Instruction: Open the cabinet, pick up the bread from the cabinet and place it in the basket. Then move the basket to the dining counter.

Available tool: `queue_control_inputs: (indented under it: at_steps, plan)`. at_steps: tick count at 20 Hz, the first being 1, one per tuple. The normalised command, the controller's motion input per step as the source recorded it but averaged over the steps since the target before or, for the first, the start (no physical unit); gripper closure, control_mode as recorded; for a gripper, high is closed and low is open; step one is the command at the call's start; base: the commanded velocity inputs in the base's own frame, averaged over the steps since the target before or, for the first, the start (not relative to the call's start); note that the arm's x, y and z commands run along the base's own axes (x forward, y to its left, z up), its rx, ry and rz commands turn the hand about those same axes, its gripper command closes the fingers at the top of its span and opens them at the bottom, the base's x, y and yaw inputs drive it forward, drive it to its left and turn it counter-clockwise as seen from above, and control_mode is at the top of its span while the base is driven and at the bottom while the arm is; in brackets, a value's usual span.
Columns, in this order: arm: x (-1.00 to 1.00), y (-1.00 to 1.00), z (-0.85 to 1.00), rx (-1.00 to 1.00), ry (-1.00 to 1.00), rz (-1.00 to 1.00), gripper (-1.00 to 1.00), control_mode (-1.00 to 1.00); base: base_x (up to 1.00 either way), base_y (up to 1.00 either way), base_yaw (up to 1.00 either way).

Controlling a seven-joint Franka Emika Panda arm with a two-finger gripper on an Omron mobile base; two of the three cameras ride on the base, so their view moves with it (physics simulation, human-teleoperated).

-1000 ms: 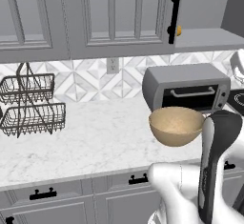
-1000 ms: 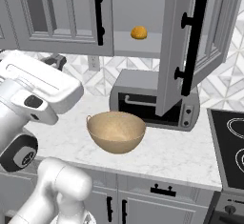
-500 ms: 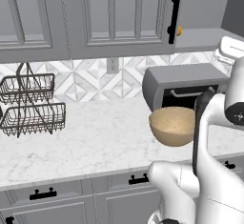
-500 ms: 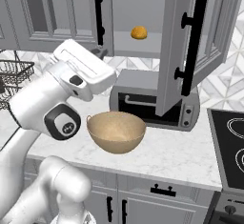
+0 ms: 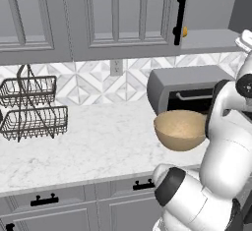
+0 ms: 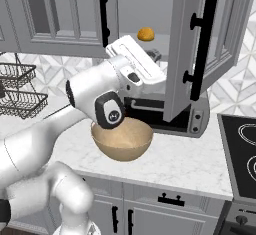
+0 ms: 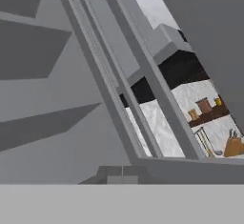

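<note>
The cabinet (image 6: 200, 54) door stands open, and the bread (image 6: 145, 34) sits on its shelf, well above the basket (image 6: 121, 140) on the marble counter (image 5: 88, 151). The gripper (image 6: 154, 57) is raised near the shelf, jaws fully closed on nothing. Reaching in closed could shove the bread deeper, or clip the door's 1 black handle (image 6: 202, 44).

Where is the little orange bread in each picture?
Left base view: the bread peeks out just right of the black bar handle, on the cabinet shelf, upper right.
Right base view: it sits on the open cabinet's shelf, top centre.
Hand view: I cannot make it out.
Shared landmark: the tan basket below it.
</note>
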Motion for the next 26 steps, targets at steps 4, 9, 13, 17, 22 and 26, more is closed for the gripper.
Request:
queue_control_inputs:
  at_steps: [4, 9, 13, 17, 22, 26]
  plan:
    - [0.63, -0.54, 0.0, 0.14, 0.0, 0.0, 1.0, -1.0, 0.0, 0.0, 0.0]
    - [0.35, -0.88, -0.01, 0.19, 0.0, 0.0, 1.0, -1.0, 0.0, 0.0, 0.0]
    - [0.02, -1.0, -0.09, 0.22, 0.0, 0.0, 1.0, -1.0, 0.0, 0.0, 0.0]
    - [0.01, -1.0, -0.05, 0.23, 0.0, 0.0, 1.0, -1.0, 0.0, 0.0, 0.0]
    - [0.02, -1.0, 0.0, 0.2, -0.04, 0.02, 1.0, -1.0, 0.0, 0.0, 0.0]
    - [-0.34, -0.2, 0.0, 0.08, -0.05, 0.04, 1.0, -1.0, 0.0, 0.0, 0.0]
